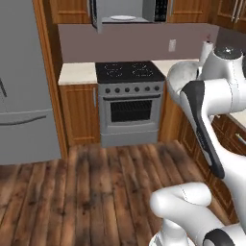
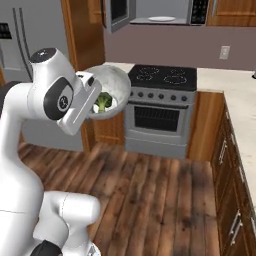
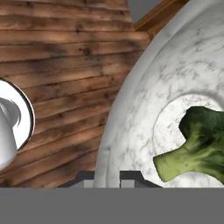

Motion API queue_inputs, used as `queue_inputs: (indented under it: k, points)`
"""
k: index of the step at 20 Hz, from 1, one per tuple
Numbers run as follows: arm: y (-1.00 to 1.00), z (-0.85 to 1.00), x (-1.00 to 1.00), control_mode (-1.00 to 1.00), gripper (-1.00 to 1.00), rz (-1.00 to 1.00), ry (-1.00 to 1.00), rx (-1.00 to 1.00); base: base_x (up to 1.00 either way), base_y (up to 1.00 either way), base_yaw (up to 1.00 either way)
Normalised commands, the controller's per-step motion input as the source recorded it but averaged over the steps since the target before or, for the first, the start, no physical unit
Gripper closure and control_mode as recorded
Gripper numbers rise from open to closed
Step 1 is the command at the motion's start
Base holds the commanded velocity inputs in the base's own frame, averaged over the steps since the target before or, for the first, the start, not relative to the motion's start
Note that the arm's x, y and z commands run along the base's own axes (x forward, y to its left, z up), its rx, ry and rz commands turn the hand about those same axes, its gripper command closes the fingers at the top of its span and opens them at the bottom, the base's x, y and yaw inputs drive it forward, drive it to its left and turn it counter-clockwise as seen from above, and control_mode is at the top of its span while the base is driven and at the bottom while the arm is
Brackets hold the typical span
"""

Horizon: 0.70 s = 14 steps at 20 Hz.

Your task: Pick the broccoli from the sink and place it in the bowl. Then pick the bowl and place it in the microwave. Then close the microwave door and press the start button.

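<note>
The gripper [image 3: 107,177] is clamped on the rim of the round, speckled grey-white stone-look bowl [image 2: 112,85], carried in the air above the wooden floor [image 1: 96,182]. The small dark green broccoli floret [image 2: 103,101] lies inside. The open grey metal microwave [image 2: 160,12] sits at one o'clock, above the black-topped stove [image 2: 165,75]; keep the bowl level while lifting toward it.
</note>
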Motion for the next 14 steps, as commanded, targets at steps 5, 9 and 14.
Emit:
queue_inputs:
  k: [5,9,14]
  points:
    - [0.0,0.0,0.0,1.0,1.0,0.0,0.0,0.0,1.0,-0.24,0.08]
    - [0.0,0.0,0.0,1.0,1.0,0.0,0.0,0.0,1.0,-0.58,0.06]
    - [0.0,0.0,0.0,1.0,1.0,0.0,0.0,0.0,0.99,-0.57,0.0]
